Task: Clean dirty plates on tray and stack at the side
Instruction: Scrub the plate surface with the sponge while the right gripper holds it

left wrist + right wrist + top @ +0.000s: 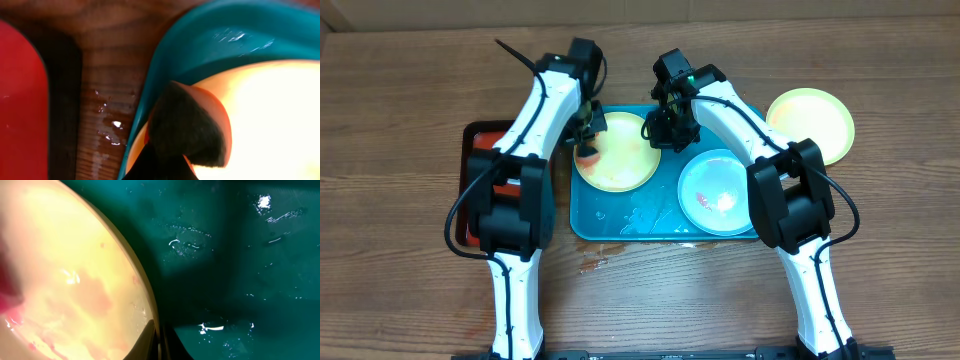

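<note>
The turquoise tray (620,225) lies mid-table. A yellow-green plate (625,160) with faint red smears rests in its left part and a light blue plate (718,185) with red smears in its right part. A second yellow-green plate (815,120) lies on the table at the right. My left gripper (586,135) is shut on an orange sponge (588,153) with a dark scouring face (187,125), pressed on the plate's left edge (270,115). My right gripper (660,130) is shut on that plate's right rim (145,295); its fingertips (159,342) pinch the rim over the tray floor (240,255).
A smaller red tray with a black rim (478,175) sits left of the turquoise tray and also shows in the left wrist view (20,100). Water drops lie on the wood between the trays (107,125) and at the tray's front (595,262). The tray floor is wet.
</note>
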You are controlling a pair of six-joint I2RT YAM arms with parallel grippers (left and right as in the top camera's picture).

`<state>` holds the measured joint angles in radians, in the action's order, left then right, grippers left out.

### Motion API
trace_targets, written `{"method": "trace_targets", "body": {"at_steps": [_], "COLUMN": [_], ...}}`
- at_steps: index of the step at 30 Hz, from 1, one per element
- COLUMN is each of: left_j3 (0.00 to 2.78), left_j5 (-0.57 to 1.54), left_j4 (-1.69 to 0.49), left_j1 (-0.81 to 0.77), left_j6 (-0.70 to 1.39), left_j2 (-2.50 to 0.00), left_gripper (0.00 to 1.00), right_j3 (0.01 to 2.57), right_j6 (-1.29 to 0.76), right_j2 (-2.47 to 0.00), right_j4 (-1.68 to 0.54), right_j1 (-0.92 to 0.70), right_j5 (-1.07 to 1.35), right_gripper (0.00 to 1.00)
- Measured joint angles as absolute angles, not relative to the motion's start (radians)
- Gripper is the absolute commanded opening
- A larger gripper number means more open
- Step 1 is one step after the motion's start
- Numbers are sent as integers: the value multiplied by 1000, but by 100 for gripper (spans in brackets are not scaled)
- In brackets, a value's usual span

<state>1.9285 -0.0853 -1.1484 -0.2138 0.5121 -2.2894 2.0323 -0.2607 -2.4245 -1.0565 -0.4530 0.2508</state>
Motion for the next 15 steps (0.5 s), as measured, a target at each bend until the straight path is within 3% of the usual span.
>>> {"method": "trace_targets", "body": {"at_steps": [8, 15], "left_j3": [1924, 1817], "left_j5": [206, 226], "left_j4": [-1125, -1084], "left_j1": [-233, -306], "left_j6": [491, 490], "left_j2": [-2289, -2289], "left_gripper": [4, 4], "right_j3": [2032, 2032], "right_j6": [-261, -261], "right_j2": [-2424, -2424], "right_j4": [-1056, -1056], "right_j1": [-453, -453], "right_j5": [251, 250], "right_gripper": [4, 4]}}
